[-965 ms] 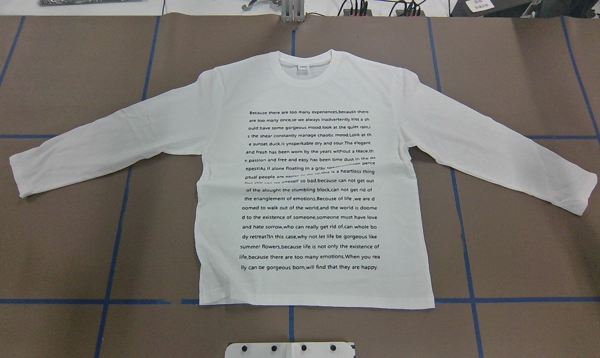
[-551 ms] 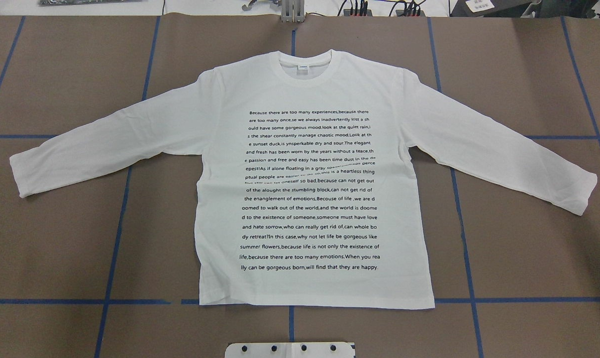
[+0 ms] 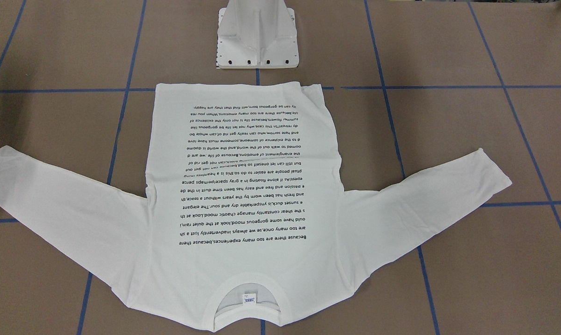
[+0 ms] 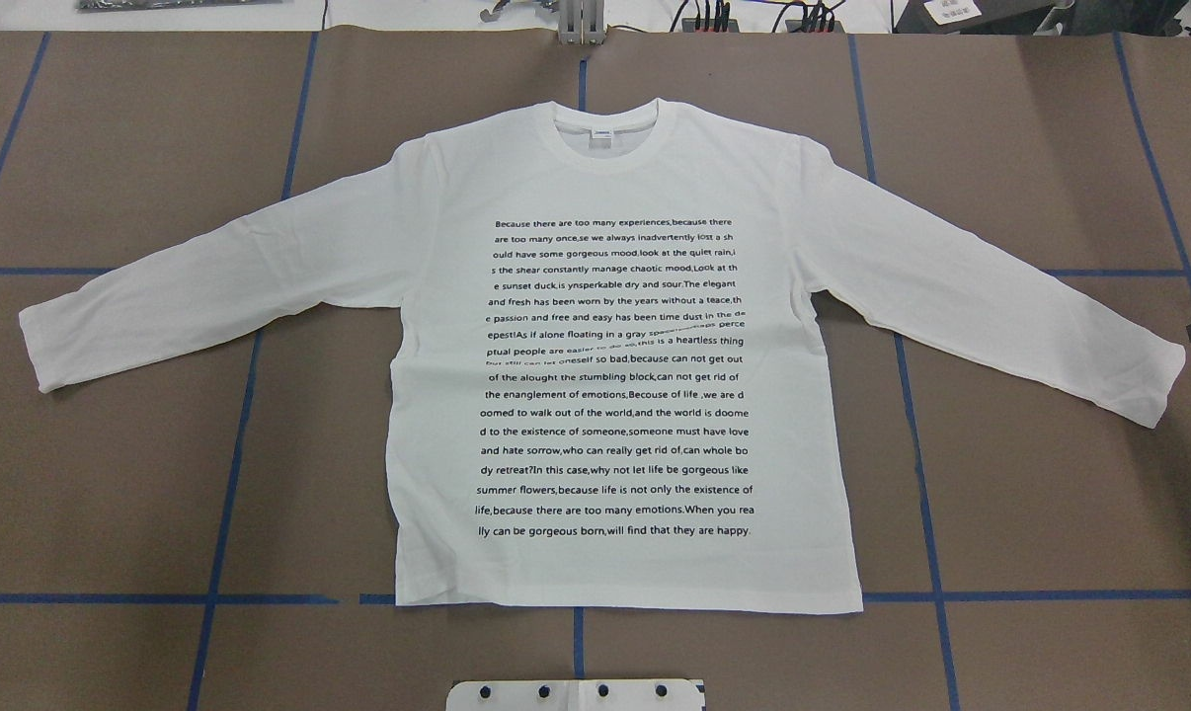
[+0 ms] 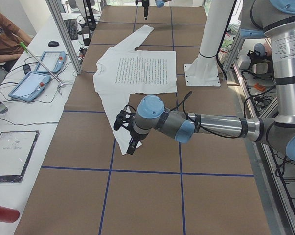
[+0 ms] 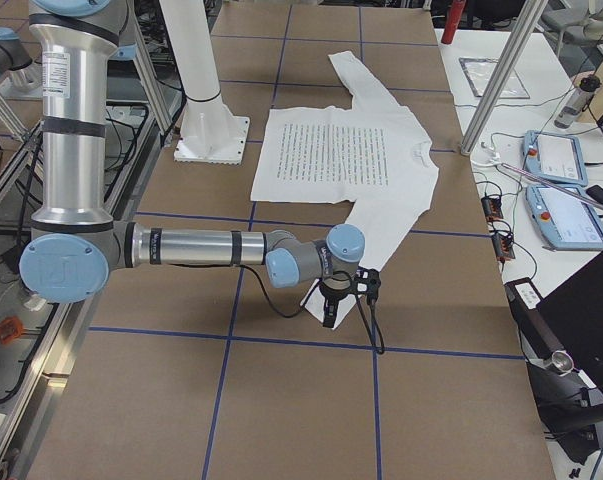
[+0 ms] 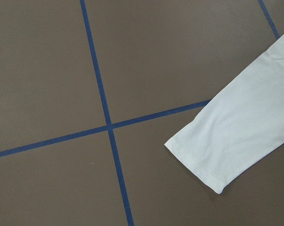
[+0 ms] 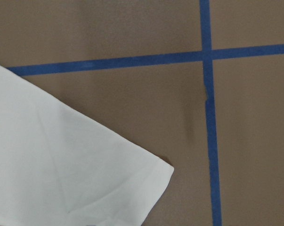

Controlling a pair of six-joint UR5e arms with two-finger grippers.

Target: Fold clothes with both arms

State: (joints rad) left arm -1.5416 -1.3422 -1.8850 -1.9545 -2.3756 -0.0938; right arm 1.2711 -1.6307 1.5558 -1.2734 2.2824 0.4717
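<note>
while the t-shirt (image 4: 615,395) lies flat and fully spread, no fold is made; left gripper (image 5: 131,146), right gripper (image 6: 331,312) near it, closure: cannot tell.

Robotics lab, tape-gridded table (image 4: 112,474), teach pendants (image 5: 32,85)

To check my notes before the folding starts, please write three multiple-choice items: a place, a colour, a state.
1. Which part of the T-shirt lies nearest the white pedestal base? A collar B hem C a cuff
2. What colour are the tape lines on the table? A red B blue C yellow
3. How do the sleeves lie? A spread outward B folded across the print C rolled up
Answers: B, the hem lies just in front of the base; B, blue lines cross the brown table; A, both sleeves stretch out flat to the sides.
</note>
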